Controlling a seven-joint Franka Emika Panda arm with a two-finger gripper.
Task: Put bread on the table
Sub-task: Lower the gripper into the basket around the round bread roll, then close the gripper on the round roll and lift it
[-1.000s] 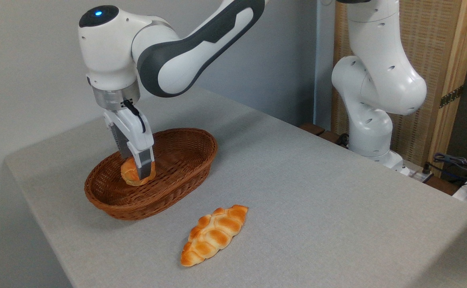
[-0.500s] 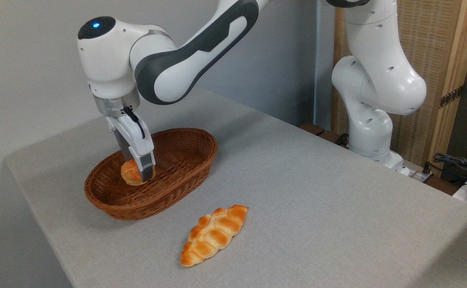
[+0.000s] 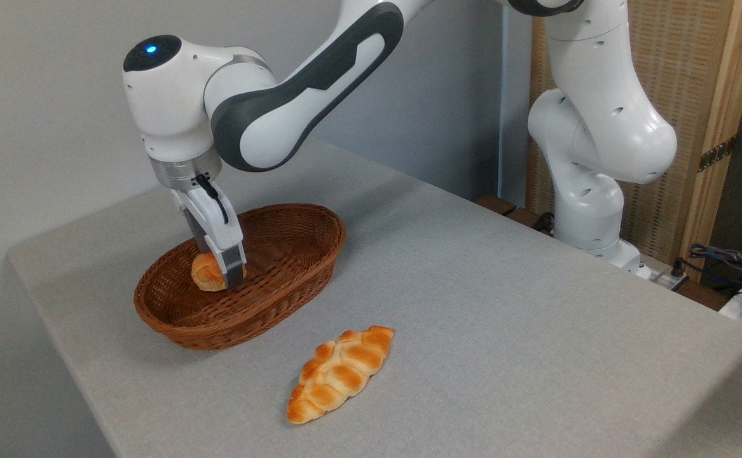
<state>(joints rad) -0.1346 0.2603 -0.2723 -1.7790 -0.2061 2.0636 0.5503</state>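
Observation:
The bread (image 3: 205, 273), a small round golden-orange bun, sits inside the brown wicker basket (image 3: 262, 305) toward its left half. My gripper (image 3: 221, 275) reaches down into the basket and is open at the bun, one finger (image 3: 233, 266) covering its right side. The table (image 3: 504, 318) is covered in light grey cloth and carries the basket on its left part.
A long braided loaf (image 3: 339, 374) lies on the cloth in front of the basket. The arm's white base (image 3: 593, 191) stands at the table's far right edge, with cables (image 3: 727, 261) beyond it. A wooden screen (image 3: 695, 95) stands behind.
The gripper has stayed open at the bun inside the basket. The wrist has tilted a little and the bun has barely moved.

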